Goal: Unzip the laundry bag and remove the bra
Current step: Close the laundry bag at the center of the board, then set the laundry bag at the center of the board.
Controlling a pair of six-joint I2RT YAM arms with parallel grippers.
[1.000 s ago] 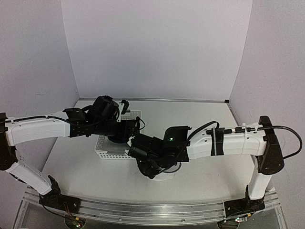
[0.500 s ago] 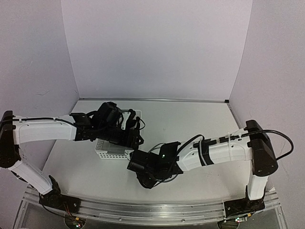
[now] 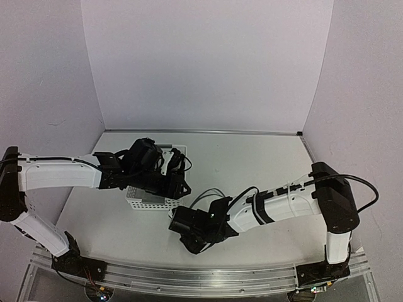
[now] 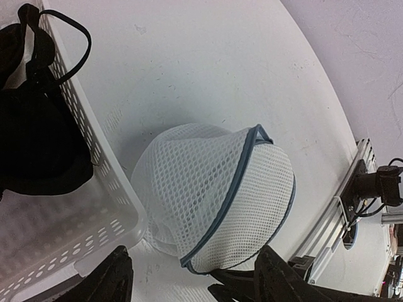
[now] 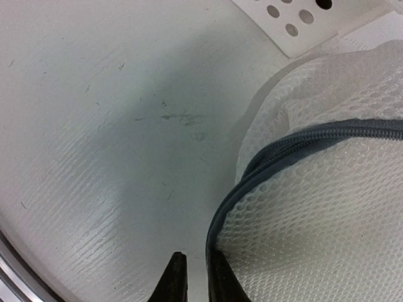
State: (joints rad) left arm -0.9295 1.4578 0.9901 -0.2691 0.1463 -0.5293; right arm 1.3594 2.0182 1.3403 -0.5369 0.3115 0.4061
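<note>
The laundry bag [image 4: 214, 195], a white mesh pouch with a dark zipped rim, lies on the table beside the basket. It also shows in the top view [image 3: 203, 199] and the right wrist view [image 5: 327, 220]. The black bra [image 4: 31, 132] lies inside the basket, one strap looped over the wall. My left gripper [image 4: 196, 284] hovers open above the basket's corner, nothing between its fingers; from above it stands there too [image 3: 178, 184]. My right gripper [image 5: 197, 278] is low at the bag's near rim [image 3: 189, 229], jaws a narrow crack apart and empty, one fingertip [image 5: 221, 277] against the rim.
A white perforated plastic basket [image 3: 148, 200] stands left of centre, its corner [image 5: 296, 22] just beyond the bag. The table's metal front rail [image 4: 352, 195] runs close in front of the bag. White walls close in the back and sides.
My right arm has swung toward the near left and dropped lower beside the bag, and its jaws have parted a crack. My left arm has reached a little further right over the basket.
</note>
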